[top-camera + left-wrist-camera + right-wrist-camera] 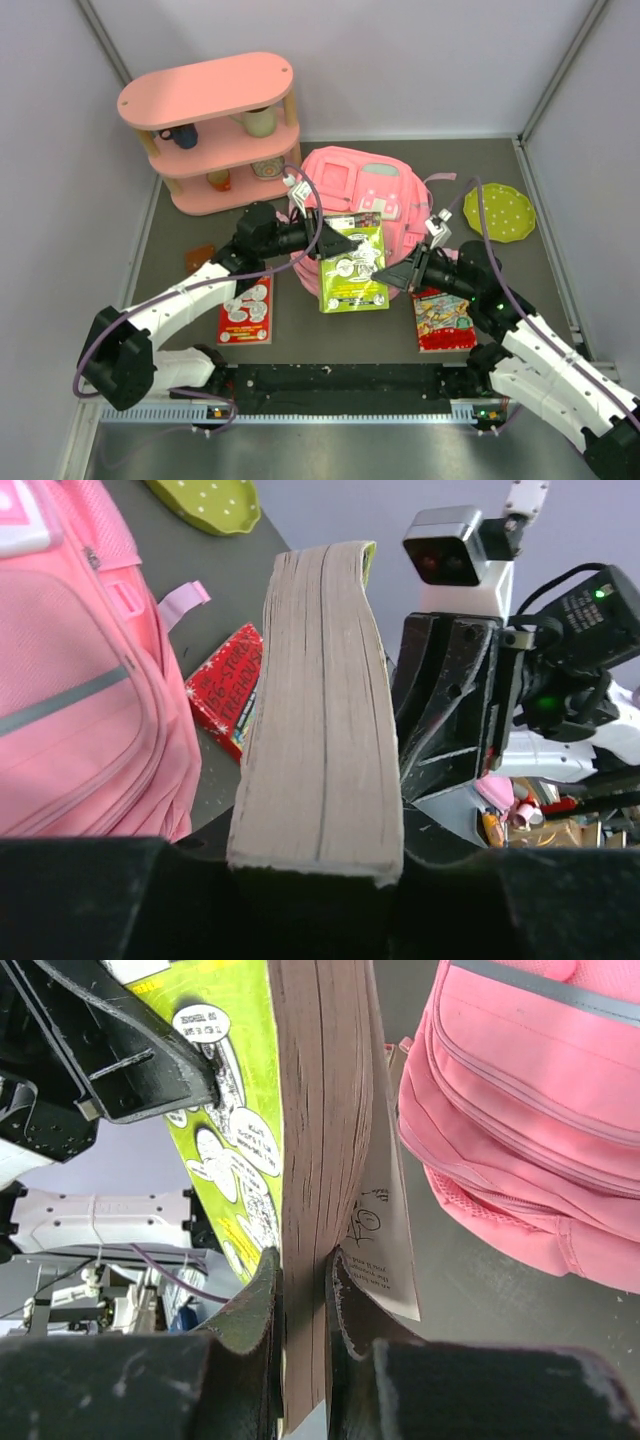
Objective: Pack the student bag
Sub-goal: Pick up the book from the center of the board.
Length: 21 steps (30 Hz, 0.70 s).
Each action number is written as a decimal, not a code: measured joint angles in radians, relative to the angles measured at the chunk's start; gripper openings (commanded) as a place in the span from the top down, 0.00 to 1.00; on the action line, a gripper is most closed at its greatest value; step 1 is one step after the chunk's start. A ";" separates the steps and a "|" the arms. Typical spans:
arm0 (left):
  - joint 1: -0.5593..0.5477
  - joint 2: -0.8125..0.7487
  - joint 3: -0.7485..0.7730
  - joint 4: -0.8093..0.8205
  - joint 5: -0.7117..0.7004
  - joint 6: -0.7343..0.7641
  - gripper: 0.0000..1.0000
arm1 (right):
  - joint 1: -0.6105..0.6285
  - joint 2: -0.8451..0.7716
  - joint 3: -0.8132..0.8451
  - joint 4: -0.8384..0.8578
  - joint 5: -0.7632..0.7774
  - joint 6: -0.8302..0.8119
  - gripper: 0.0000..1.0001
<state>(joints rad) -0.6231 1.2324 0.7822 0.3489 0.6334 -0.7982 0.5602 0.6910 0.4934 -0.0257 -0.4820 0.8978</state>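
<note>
The student bag [355,190], soft and pink, lies at the table's middle back, and shows too in the left wrist view [70,710] and right wrist view [530,1090]. A thick green book [352,265] is held just in front of its near side, between both arms. My left gripper [343,243] grips the book's top left; its page block [320,710] fills the gap between those jaws [318,865]. On the book's right side, my right gripper [388,277] is shut on a thin part of the pages [305,1280], and one loose leaf [385,1220] hangs outside its finger.
A pink oval three-tier shelf [215,130] with cups stands at the back left. A green dotted plate [499,212] lies at the back right. One red book [246,310] lies front left, another [443,318] front right. Walls close the table's sides.
</note>
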 measured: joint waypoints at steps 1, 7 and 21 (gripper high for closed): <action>0.000 -0.001 0.000 -0.012 -0.012 0.008 1.00 | -0.007 0.005 0.003 -0.011 0.000 -0.006 0.48; 0.038 -0.021 0.004 -0.143 -0.154 0.032 1.00 | -0.040 0.016 0.124 -0.135 0.139 -0.050 0.07; 0.107 -0.002 0.046 0.008 -0.396 -0.145 1.00 | -0.005 -0.013 -0.116 0.086 0.125 0.240 0.01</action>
<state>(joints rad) -0.5159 1.2304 0.8280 0.3569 0.2371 -0.9436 0.5549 0.6777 0.3779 0.0605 -0.3569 1.1378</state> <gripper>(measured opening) 0.330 0.986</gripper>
